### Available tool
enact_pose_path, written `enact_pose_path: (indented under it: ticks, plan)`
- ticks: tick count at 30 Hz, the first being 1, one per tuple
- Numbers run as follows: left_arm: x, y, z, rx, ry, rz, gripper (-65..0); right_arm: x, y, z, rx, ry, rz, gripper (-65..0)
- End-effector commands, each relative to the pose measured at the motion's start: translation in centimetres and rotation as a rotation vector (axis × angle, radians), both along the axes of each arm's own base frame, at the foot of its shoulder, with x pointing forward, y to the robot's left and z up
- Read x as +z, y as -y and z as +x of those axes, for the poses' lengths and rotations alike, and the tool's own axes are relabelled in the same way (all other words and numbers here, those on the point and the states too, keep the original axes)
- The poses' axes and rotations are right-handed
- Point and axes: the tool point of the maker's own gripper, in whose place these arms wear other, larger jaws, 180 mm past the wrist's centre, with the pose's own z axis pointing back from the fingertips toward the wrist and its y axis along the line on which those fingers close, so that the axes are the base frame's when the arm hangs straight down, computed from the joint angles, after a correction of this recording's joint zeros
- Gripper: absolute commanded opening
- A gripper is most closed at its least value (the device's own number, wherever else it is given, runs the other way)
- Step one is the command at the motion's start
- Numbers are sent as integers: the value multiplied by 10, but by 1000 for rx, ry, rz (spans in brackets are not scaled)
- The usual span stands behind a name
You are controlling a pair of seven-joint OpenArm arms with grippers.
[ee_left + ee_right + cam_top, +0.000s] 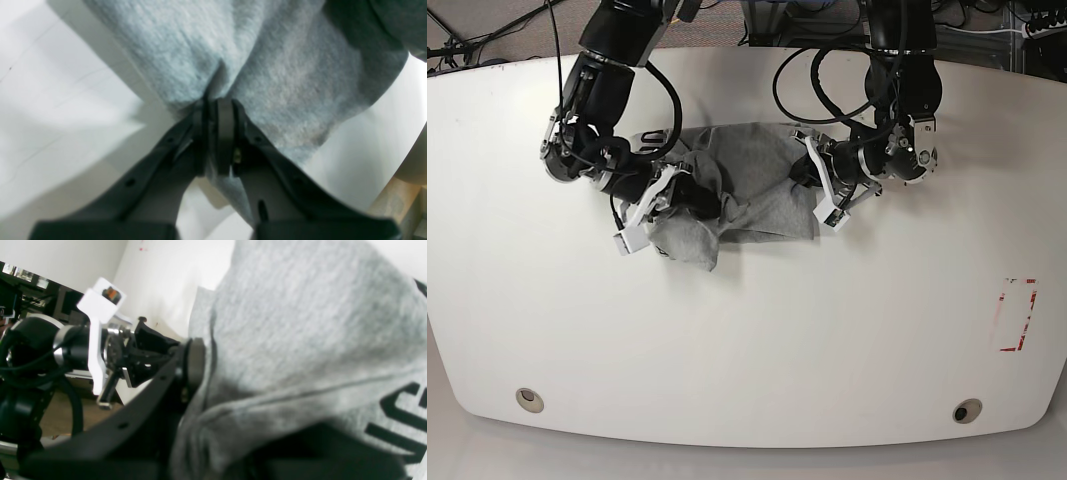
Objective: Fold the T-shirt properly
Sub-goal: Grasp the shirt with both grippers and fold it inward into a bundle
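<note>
The heather-grey T-shirt [762, 205] lies bunched in a wrinkled heap at the middle back of the white table [747, 330]. My left gripper [805, 178] reaches into its right edge. In the left wrist view this gripper [217, 101] is shut, with a fold of T-shirt [267, 66] pinched between the black fingers. My right gripper [689, 192] is buried in the heap's left side. In the right wrist view the T-shirt [300, 323] drapes over the right gripper [208, 351]; one finger pad [195, 363] presses on the cloth and the other is hidden. Black lettering [400, 413] shows at the lower right.
A red-outlined rectangle [1017, 315] is marked near the table's right edge. Two round holes [527, 398] [967, 410] sit near the front edge. Cables and stands crowd the floor behind the table. The left arm's wrist with its white mount [98, 340] shows close by in the right wrist view.
</note>
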Motion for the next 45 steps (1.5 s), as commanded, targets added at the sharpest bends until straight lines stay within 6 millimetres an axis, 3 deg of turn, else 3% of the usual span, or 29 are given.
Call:
enact_pose_path:
  ticks: [1,3,5,8,12,18,24,28,32,36,38,44,45]
  plan:
    - [-15,-10,-14,-19,-66,84,-614,23,-3,14,-8,77,38,-545]
    - [-15,-10,-14,-19,-66,84,-614,25,-8,15,5,84,44,-491]
    - [-15,-10,-14,-19,-68,84,-614,26,-15,14,26,87,44,-395]
    - [-15,-10,-14,-19,-68,84,-614,29,-29,11,75,95,42,-203]
    - [-15,-10,-14,-19,-68,84,-614,30,-43,8,121,99,43,-81]
    - [-13,-11,-13,-24,-59,86,-612,40,-61,4,180,131,37,-78]
    - [-13,-18,-11,-22,-49,95,-612,66,-91,-8,300,271,-141,-76]
    - [-12,-18,-10,-21,-43,93,-612,61,-99,-13,354,303,-280,-76]
    - [-5,-19,-5,-19,-16,98,-612,60,-112,-19,416,325,-309,-76]
    - [13,-28,5,0,50,109,-612,60,-99,-12,392,335,-328,-97]
    - [30,-41,13,5,124,125,-612,59,-86,-5,350,325,-337,-98]
    - [52,-78,23,109,192,162,-612,50,-46,4,267,289,-389,-130]
    - [59,-95,25,140,213,188,-612,47,-40,4,261,282,-407,-138]
